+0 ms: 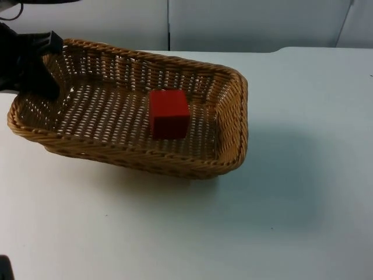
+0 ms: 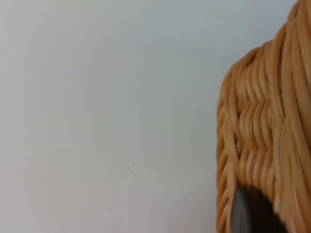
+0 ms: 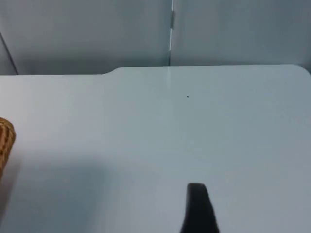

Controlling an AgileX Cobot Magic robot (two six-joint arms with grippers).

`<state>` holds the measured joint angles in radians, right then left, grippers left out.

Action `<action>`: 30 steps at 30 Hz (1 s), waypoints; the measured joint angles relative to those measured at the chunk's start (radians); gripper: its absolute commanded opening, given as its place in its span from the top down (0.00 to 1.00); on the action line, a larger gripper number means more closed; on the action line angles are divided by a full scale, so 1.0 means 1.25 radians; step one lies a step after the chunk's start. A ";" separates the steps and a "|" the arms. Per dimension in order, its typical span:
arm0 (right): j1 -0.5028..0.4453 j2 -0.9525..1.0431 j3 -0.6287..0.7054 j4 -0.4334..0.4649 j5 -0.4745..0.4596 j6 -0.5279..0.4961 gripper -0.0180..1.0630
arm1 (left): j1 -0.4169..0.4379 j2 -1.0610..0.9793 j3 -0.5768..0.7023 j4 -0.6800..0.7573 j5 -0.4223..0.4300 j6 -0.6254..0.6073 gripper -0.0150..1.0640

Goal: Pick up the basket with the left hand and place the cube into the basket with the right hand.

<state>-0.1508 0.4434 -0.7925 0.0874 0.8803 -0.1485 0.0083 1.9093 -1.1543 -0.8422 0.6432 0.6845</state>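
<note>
A tan wicker basket [image 1: 233, 116] hangs slightly above the white table, casting a shadow under its near side. Inside it, a red cube [image 1: 169, 113] rests on the woven floor a little right of the middle. My left gripper [image 1: 45, 65] is shut on the rim at the basket's far left corner. In the left wrist view a dark fingertip [image 2: 241, 212] presses against the wicker wall [image 2: 262, 126]. My right gripper [image 3: 197, 211] moves over bare table to the right of the basket, and the basket's corner [image 3: 5, 141] is just visible from it.
The white table [image 1: 291, 204] stretches open in front of and to the right of the basket. The grey partition wall [image 1: 250, 23] closes off the far edge behind it.
</note>
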 measured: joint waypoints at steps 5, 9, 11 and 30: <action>0.000 -0.126 0.006 0.049 0.005 -0.008 0.84 | 0.000 0.000 0.000 0.000 -0.009 0.015 0.99; 0.000 -0.241 0.006 0.049 0.061 -0.016 0.99 | 0.000 0.000 0.000 0.000 -0.021 0.016 0.99; 0.000 -0.268 0.006 0.049 0.084 -0.023 0.99 | 0.000 0.000 0.000 0.000 -0.023 0.017 0.99; 0.124 -0.353 0.174 0.029 0.058 -0.015 0.99 | 0.000 0.000 0.000 -0.021 -0.021 0.067 0.99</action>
<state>0.0038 0.0021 -0.5753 0.1235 0.9528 -0.1674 0.0083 1.9093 -1.1543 -0.8682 0.6172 0.7687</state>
